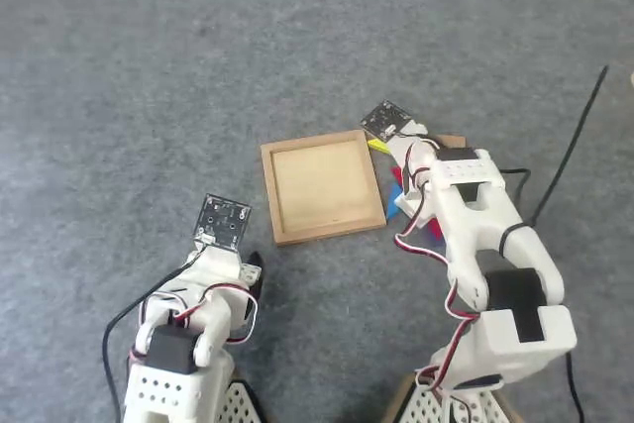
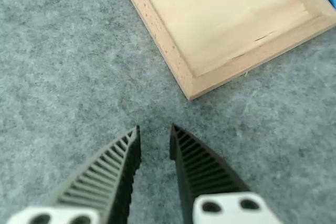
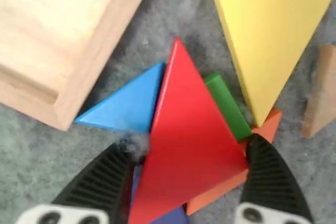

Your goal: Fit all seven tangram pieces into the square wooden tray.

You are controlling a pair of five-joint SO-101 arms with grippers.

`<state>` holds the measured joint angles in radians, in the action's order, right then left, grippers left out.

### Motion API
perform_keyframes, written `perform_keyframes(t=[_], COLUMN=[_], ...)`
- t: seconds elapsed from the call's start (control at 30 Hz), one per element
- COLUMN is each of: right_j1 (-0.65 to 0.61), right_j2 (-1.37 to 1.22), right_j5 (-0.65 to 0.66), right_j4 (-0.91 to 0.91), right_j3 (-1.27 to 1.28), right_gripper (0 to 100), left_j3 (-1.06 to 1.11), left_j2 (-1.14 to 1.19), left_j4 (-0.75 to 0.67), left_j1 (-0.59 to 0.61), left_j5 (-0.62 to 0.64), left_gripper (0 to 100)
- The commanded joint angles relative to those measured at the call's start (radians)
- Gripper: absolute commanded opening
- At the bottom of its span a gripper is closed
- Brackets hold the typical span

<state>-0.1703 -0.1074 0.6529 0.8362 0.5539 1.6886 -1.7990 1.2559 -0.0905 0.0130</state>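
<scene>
The square wooden tray [image 1: 322, 188] lies mid-table with nothing in it; its corner [image 2: 220, 30] lies ahead of my left gripper [image 2: 155, 129]. That gripper hovers low over the carpet near the tray's front left corner, fingers a narrow gap apart and holding nothing. Right of the tray is a heap of pieces. My right gripper [image 3: 190, 145] is down in it, closed on the red triangle, one finger on each side. Around the red triangle lie a blue triangle [image 3: 128, 106], a green piece [image 3: 227, 107], an orange piece [image 3: 231, 184] and a big yellow triangle [image 3: 268, 30].
A plain wood-coloured piece [image 3: 321, 95] lies beyond the yellow triangle, away from the tray. The tray's wall [image 3: 100, 56] stands close beside the blue triangle. Grey carpet [image 1: 149, 96] covers the table, with open room left of and behind the tray.
</scene>
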Motion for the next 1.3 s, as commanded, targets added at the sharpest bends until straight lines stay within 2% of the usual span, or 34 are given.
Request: perform_keyframes(t=[0.0, 0.2, 0.47, 0.63, 0.8, 1.1, 1.27], right_j1=[0.002, 0.008, 0.002, -0.008, -0.077, -0.283, -0.383], right_j2=[0.005, 0.051, 0.277, 0.341, 0.344, 0.337, 0.255], right_j5=[-0.009, -0.009, -0.012, -0.087, -0.124, -0.431, -0.477], right_j4=[0.016, 0.028, 0.134, 0.137, 0.131, 0.045, -0.016], right_j3=[-0.028, -0.029, -0.029, -0.029, -0.029, -0.098, -0.15], right_gripper=[21.6, 21.6, 21.6, 21.6, 21.6, 21.6, 21.6], left_j3=[-0.005, -0.005, -0.005, -0.005, -0.005, -0.005, -0.005], left_j2=[-0.021, -0.021, -0.021, -0.021, -0.021, -0.021, -0.021], left_j4=[0.006, 0.006, 0.006, 0.006, 0.006, 0.006, 0.006], left_j1=[0.008, 0.008, 0.008, 0.008, 0.008, 0.008, 0.008], left_j5=[0.009, 0.009, 0.009, 0.009, 0.009, 0.009, 0.009], left_gripper=[9, 9, 9, 9, 9, 9, 9])
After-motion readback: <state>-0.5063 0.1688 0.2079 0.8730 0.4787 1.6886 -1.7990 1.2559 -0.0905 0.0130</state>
